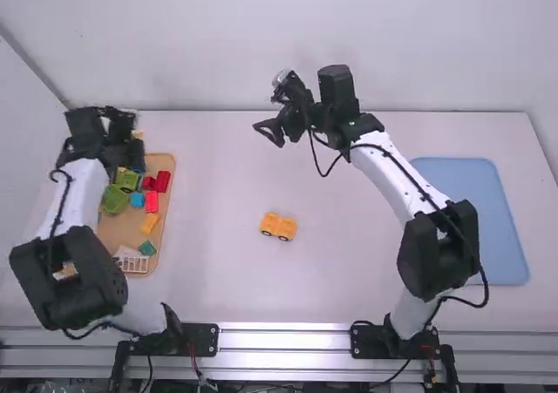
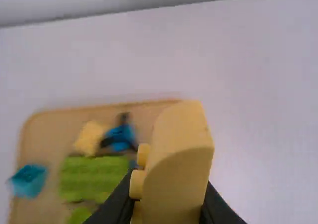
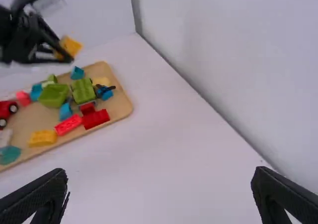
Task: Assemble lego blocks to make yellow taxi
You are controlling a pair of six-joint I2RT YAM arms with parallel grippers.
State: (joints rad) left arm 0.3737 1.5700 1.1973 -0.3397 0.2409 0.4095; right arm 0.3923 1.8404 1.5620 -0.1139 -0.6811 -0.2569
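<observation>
Wooden tray, left side of table: red blocks, green pieces, a blue block, a yellow block and a white latticed piece are contained. A rounded yellow block is grasped by the left gripper, above the tray's far end. Wheeled yellow vehicle is located on the table between wooden tray and blue tray. Right gripper is released, fingers spread.
</observation>
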